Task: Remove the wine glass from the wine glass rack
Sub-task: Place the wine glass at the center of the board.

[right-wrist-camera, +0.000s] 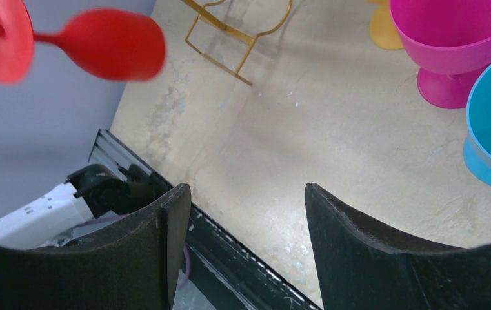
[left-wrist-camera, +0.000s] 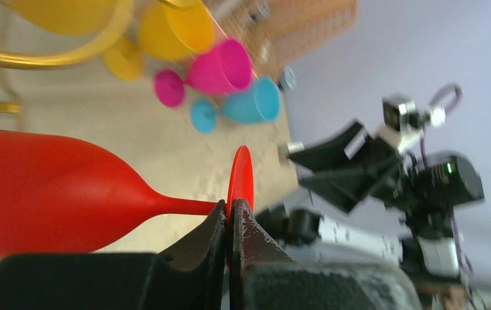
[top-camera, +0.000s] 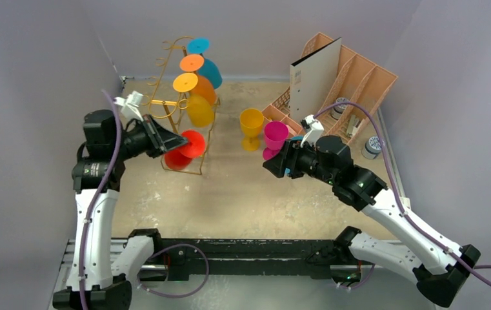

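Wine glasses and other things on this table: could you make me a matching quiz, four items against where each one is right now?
Items
1. red plastic wine glass
2. magenta plastic goblet
3. orange plastic wine glass
4. white flat folder

Places
A. hanging on the tall gold wire rack
B. upright in the peach slotted organiser
C. pinched at its foot by the shut left gripper
D. standing on the table

Pairs: 1-C, 2-D, 3-A, 4-B.
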`<state>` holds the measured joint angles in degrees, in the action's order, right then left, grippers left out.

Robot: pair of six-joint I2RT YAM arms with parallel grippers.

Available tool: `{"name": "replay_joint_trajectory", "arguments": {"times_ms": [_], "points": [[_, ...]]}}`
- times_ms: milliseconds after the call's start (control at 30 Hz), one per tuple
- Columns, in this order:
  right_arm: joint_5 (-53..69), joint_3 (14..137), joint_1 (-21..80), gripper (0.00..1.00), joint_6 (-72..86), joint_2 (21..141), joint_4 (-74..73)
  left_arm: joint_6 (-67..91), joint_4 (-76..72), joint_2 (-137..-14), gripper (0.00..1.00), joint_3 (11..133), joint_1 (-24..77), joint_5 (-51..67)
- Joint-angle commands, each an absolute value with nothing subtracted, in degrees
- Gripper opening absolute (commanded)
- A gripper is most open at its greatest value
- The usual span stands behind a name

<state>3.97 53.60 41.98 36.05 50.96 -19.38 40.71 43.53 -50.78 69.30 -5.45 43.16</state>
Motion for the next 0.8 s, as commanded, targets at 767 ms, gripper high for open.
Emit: {"name": "replay_joint_trajectory", "arguments": {"times_ms": [767], "points": [[28.05, 54.63, 41.92, 0.66, 44.41, 56.97, 4.08, 30.19, 15.16, -56.02, 0.00, 56.68, 27.03, 44.01]]}}
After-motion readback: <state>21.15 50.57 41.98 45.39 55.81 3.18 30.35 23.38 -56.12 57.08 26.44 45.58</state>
